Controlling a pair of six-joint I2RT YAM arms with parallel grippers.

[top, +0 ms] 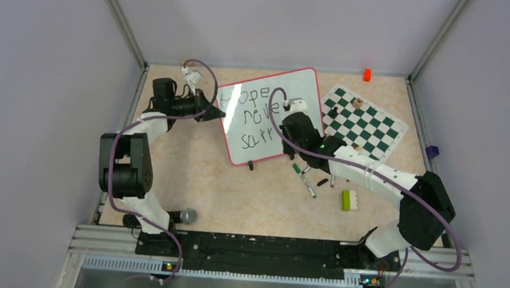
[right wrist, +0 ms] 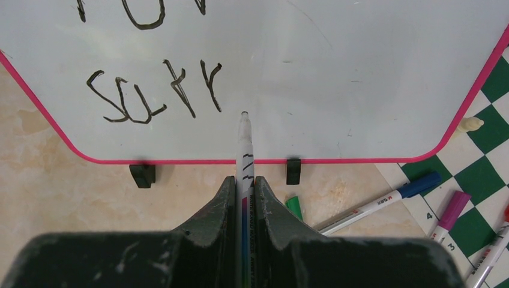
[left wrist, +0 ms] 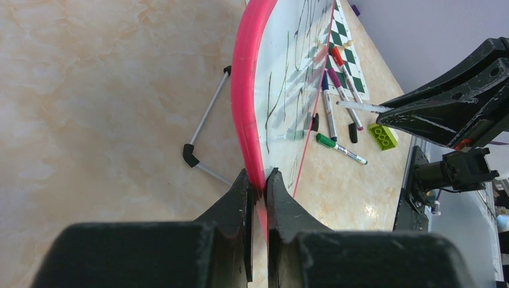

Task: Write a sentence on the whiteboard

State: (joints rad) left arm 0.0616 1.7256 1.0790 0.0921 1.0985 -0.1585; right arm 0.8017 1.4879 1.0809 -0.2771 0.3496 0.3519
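1. Whiteboard (top: 302, 83) (left wrist: 282, 72) (right wrist: 360, 78): white with a pink rim, at the far centre of the counter (top: 235, 197). It is propped up off the counter, and the left wrist view shows a wire leg behind it. Two black clips sit on its near edge.
2. Sentence (top: 251, 116) (right wrist: 153, 96): dark handwriting in three lines. The top line reads "Hope". The right arm partly hides the second line. The third line reads "surr" so far.
3. Left claw (top: 218, 112) (left wrist: 258, 180): closed on the whiteboard's pink rim at the board's left edge, one finger on each face.
4. Right claw (top: 287, 136) (right wrist: 243, 183): closed on a white marker (right wrist: 245, 144) that points up the board. The marker's tip is in front of the board surface, just right of the last "r". The tip does not touch the board.
5. Chess mat (top: 365, 124): green and white, flat on the counter, just right of the whiteboard.
6. Loose markers: a green-capped one (top: 304, 178) (left wrist: 339, 147) lies below the board's near right corner. A blue-capped one (right wrist: 384, 201) and a purple-capped one (right wrist: 449, 215) lie at the mat's edge.
7. Green brick (top: 347, 200) (left wrist: 383, 135): on the counter near the right arm.
8. Orange block (top: 367, 74): at the far edge of the counter, beyond the mat.
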